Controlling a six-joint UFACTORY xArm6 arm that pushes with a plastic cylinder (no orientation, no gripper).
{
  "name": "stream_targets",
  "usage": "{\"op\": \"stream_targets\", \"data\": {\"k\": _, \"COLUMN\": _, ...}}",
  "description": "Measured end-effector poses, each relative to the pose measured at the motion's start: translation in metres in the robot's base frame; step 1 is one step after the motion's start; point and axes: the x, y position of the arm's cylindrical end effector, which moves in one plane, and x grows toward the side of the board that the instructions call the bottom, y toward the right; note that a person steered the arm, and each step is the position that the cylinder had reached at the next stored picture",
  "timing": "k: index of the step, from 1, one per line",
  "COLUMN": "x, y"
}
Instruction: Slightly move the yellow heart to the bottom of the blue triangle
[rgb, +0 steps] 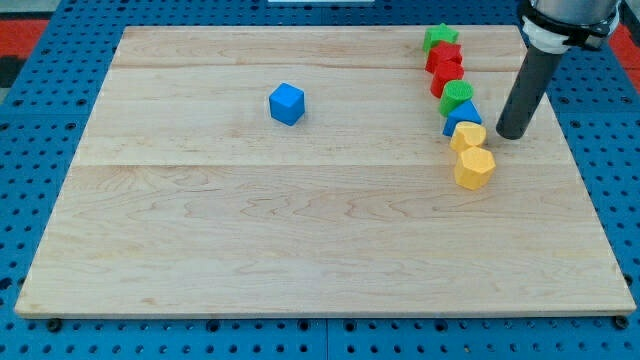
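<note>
Tabletop (300, 230): a pale wooden board seen from above and slightly in front, lying on a blue perforated base.
Column of blocks: seven blocks run down the view's right side, close together, from the top edge toward the middle.
Green star (439, 38): at the top of the column.
Red blocks (444, 58): two red pieces just below the star, the lower one (447, 79); exact shapes hard to make out.
Green round block (458, 96): just under the red pieces.
Blue triangle (462, 117): directly below the green round block, touching it.
Yellow heart (468, 135): right under the blue triangle, touching its lower edge.
Yellow hexagon (475, 167): below the heart, last in the column.
Blue cube (287, 103): alone, well apart, left of centre.
Rod: dark and upright, coming down from the view's top right.
Tip (509, 136): on the board just to the right of the yellow heart, apart from it by a narrow gap.
Jaws: none; the arm ends in the plain rod and holds nothing.
</note>
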Motion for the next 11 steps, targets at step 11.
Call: {"op": "stream_targets", "data": {"k": 11, "x": 0.021, "y": -0.018}}
